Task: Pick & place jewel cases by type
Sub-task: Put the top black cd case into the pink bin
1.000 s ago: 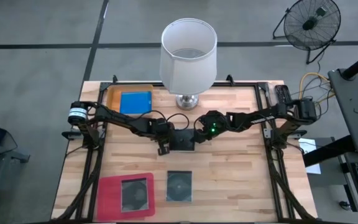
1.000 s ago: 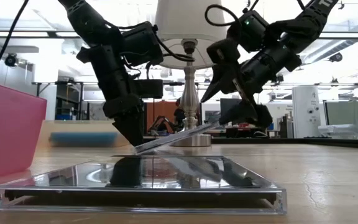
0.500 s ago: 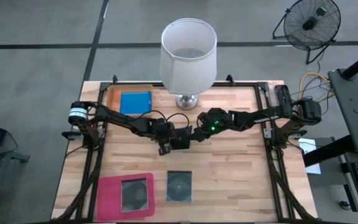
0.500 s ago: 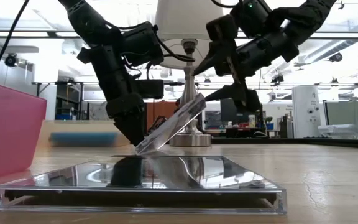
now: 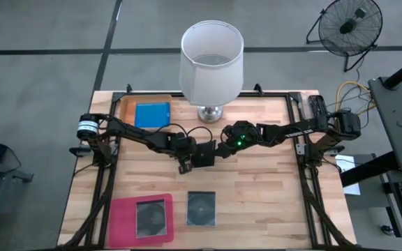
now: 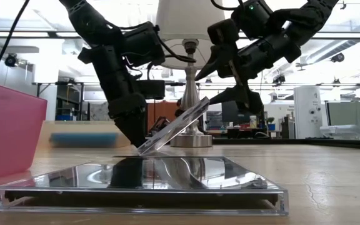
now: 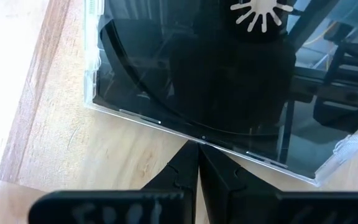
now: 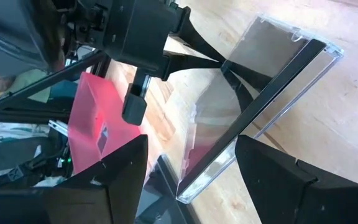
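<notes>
A dark transparent jewel case (image 5: 202, 155) stands tilted at mid-table between my two grippers, its left edge (image 6: 144, 149) on the wood and its right edge raised. My left gripper (image 5: 189, 160) is shut at that low edge. My right gripper (image 6: 205, 85) is open, its fingers on either side of the raised edge (image 8: 229, 155). A second dark case (image 5: 201, 208) lies flat near the front edge. A third lies in the pink tray (image 5: 121, 209). A blue case (image 5: 151, 115) lies in the orange tray (image 5: 125, 108). My left gripper sets its shut fingertips (image 7: 199, 149) against the case's low edge (image 7: 201, 137), near its middle, coming steeply from above. That edge stays on the table. My right gripper bears the case's raised edge (image 6: 202, 103) on its lower finger (image 8: 272, 168), slanting down from the table's right. The other finger stands off it.
A white lamp (image 5: 211, 63) stands on its metal base (image 5: 210, 113) just beyond the grippers. The flat dark case (image 6: 142, 181) lies close in front of the low camera. The table's right half is bare wood.
My right gripper has risen and moved toward the left gripper, tipping the jewel case's right edge up from a shallow slant to a steep one. The case's left edge has stayed on the table against the left fingertips.
</notes>
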`<action>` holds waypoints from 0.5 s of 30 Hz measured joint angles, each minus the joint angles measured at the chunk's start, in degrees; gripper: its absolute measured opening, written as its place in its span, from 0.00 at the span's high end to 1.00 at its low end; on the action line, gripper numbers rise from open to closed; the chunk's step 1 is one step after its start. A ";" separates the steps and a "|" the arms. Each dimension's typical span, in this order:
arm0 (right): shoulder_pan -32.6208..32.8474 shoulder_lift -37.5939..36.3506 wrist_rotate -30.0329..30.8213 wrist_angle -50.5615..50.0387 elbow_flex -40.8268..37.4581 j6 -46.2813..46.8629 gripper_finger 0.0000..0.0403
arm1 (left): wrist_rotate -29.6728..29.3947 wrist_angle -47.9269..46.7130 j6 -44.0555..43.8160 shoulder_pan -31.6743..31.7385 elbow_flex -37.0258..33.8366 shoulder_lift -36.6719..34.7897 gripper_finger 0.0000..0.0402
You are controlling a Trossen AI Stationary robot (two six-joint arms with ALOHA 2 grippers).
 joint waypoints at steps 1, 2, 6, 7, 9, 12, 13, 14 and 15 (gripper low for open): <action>0.00 0.02 0.02 0.00 0.00 0.00 0.41 | 0.00 -0.39 0.00 0.00 0.28 0.00 1.00; 0.00 0.02 0.02 0.00 -0.02 0.00 0.41 | 0.00 -0.68 0.00 0.00 0.50 0.00 1.00; -0.02 0.02 0.02 0.09 -0.04 0.00 0.42 | 0.06 -2.59 0.35 0.00 1.81 0.01 1.00; -0.02 0.02 0.02 0.14 -0.04 0.00 0.42 | 0.08 -2.99 0.38 0.01 2.12 0.02 1.00; -0.02 0.04 0.02 0.57 -0.07 0.00 0.42 | 0.07 -3.33 0.39 0.11 2.40 0.02 1.00; -0.02 0.04 -0.01 2.87 -0.07 0.02 0.42 | 0.00 -3.51 0.39 0.11 2.52 0.00 1.00; -0.02 0.04 -0.02 3.68 -0.04 0.02 0.42 | 0.00 -3.49 0.36 0.11 2.52 0.02 1.00; -0.02 0.08 -0.10 4.24 -0.04 0.03 0.42 | -0.02 -3.47 0.08 0.11 2.50 0.00 1.00; -0.02 0.12 -0.21 4.70 -0.04 0.04 0.42 | -0.04 -3.33 -0.28 0.11 2.41 0.00 1.00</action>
